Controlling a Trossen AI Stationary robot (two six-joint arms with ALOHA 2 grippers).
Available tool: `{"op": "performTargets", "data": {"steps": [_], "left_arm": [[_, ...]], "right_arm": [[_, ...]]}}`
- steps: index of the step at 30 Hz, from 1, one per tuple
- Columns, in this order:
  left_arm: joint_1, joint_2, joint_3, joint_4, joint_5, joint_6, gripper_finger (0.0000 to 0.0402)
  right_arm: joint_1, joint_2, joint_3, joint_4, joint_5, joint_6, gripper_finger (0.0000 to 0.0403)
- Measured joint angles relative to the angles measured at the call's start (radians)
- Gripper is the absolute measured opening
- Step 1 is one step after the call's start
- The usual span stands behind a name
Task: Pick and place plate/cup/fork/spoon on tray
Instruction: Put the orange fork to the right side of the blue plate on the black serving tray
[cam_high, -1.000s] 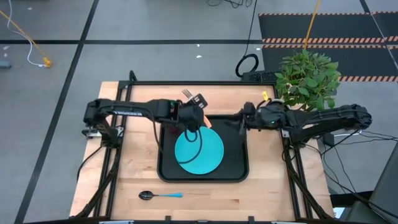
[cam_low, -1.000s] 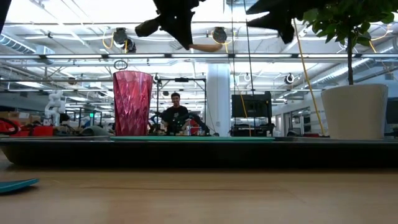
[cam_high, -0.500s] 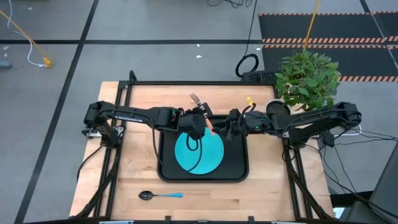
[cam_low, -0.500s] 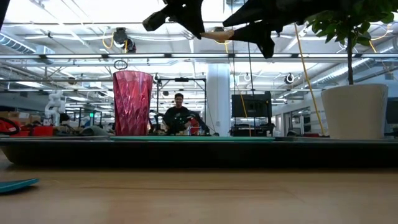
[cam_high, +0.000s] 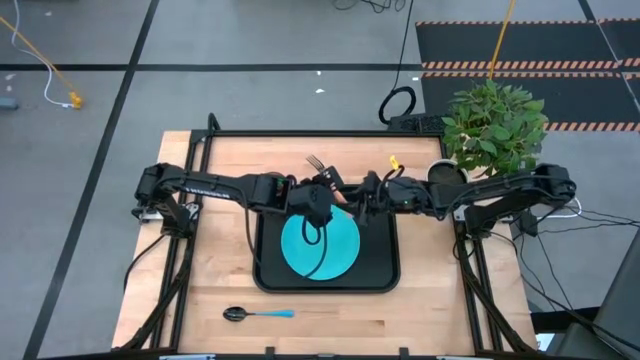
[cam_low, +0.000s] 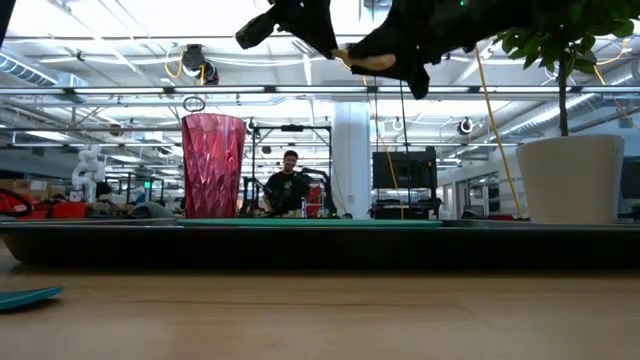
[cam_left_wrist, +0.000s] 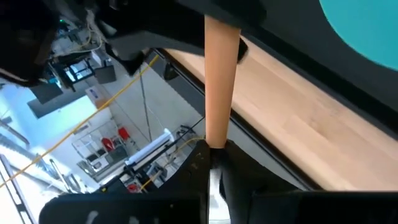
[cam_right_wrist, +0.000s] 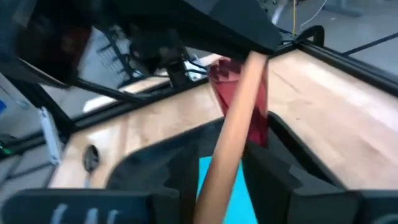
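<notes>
Because the fork (cam_high: 316, 161) has to go from one arm to the other, it is up in the air over the far side of the tray (cam_high: 385, 272), not lying down on anything. The left gripper (cam_high: 320, 190) is pinched tight on the fork near its metal end. That leaves the long orange handle sticking out free, so the other arm has something to grab.

The right gripper (cam_high: 354, 200) has its two fingers (cam_right_wrist: 273, 180) on either side of that handle. The fingers are apart and do not seem to squeeze it yet. It looks like a pass from the left arm to the right arm, just before the grab.

The blue-green plate (cam_high: 335, 250) lies flat on the tray. The red cup (cam_low: 212, 165) stands on the tray beside it, so those two look done. The spoon (cam_high: 258, 314) lies on the wooden table (cam_high: 220, 250) near the front edge, well away from both arms. It waits for its turn.
</notes>
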Motion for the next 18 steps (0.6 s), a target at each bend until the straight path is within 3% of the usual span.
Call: {"op": "performTargets", "data": {"steps": [5, 10, 15, 18], "left_arm": [[-0.008, -0.001, 0.000, -0.011, -0.007, -0.043, 0.0046], [-0.014, -0.001, 0.000, 0.007, -0.020, -0.095, 0.0067], [-0.017, -0.023, -0.002, 0.055, -0.172, -0.116, 0.0064], [-0.010, -0.086, 0.001, 0.099, -0.194, -0.152, 0.0053]], "right_arm": [[-0.003, 0.004, -0.001, -0.016, 0.036, -0.109, 0.0027], [0.010, -0.024, 0.000, -0.078, 0.057, -0.123, 0.0027], [0.037, -0.035, 0.004, -0.190, 0.098, -0.057, 0.0027], [0.054, -0.027, -0.003, -0.262, 0.101, -0.012, 0.0027]]}}
